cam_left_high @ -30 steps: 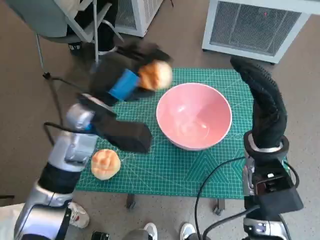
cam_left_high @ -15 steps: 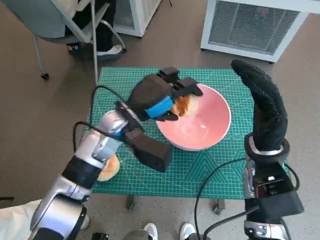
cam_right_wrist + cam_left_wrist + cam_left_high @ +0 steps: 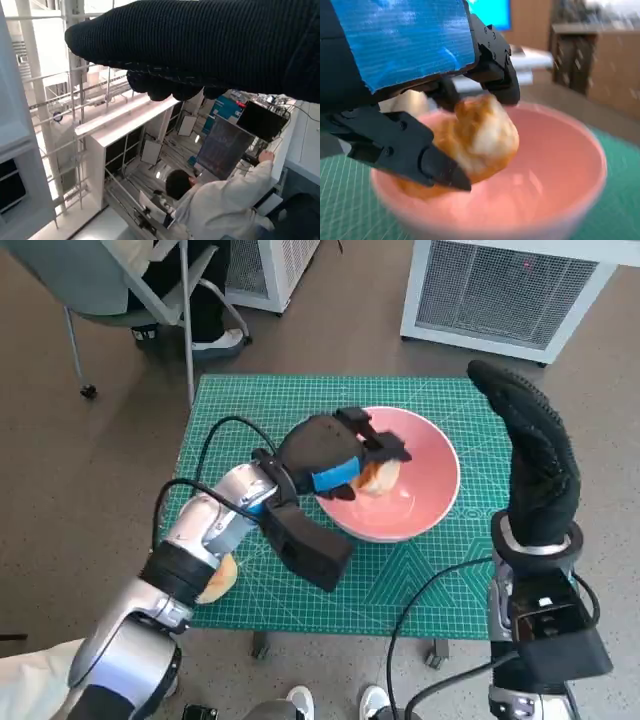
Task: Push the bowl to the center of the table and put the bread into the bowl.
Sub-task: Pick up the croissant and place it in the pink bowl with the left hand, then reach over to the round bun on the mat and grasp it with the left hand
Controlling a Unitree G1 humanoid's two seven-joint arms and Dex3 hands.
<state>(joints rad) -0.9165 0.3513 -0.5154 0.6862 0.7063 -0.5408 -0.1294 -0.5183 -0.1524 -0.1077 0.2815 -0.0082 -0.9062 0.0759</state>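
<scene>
Looking steeply down in the head view, the left hand (image 3: 335, 455) reaches over the near-left rim of the pink bowl (image 3: 425, 495) and grips a golden bread roll (image 3: 378, 475) that hangs at the bowl's opening, near rim height. The bowl rests on the green cutting mat (image 3: 250, 410) that covers the bench, a little right of the mat's middle. A second bread roll (image 3: 218, 580) lies on the mat near its front-left corner, partly hidden under the left forearm. The right hand (image 3: 535, 455) stands upright beside the bowl's right rim, gloved fingers straight and together, holding nothing; it does not touch the bowl. In the left wrist view the black fingers (image 3: 407, 147) clamp the bread roll (image 3: 482, 137) from both sides, the roll hanging near the height of the pink bowl's (image 3: 580, 155) rim. In the right wrist view the gloved right hand (image 3: 200, 45) fills the top, clasping nothing, and a person (image 3: 220, 200) in a white coat appears beyond it.
</scene>
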